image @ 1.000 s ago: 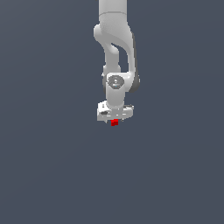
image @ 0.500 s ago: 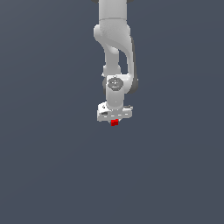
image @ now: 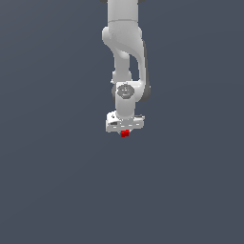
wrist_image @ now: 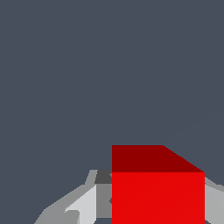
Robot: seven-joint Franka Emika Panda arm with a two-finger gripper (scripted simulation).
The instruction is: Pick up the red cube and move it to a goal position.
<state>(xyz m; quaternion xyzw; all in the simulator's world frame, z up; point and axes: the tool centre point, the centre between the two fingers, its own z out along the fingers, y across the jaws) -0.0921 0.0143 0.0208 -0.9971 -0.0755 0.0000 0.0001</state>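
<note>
Against plain grey surroundings, hangs the white arm point(image: 125, 57), then the gripper point(image: 124, 128), fingers point(wrist_image: 83, 203) clamped on the red cube point(image: 125, 134) just beneath the wrist. Compared with a second ago, barely shifted, if at all: cube just gripped where it lay, not yet carried. No goal marker visible; open room on every side, no edges or obstacles nearby.

**Count check**

One red cube point(image: 125, 134), nothing else red in either view; one white arm point(image: 125, 52) coming down from the top of the exterior view; one gripper point(image: 124, 130) at its end; wrist view shows the same single cube point(wrist_image: 157, 192), with one grey finger point(wrist_image: 83, 203) showing at each side of it.
</note>
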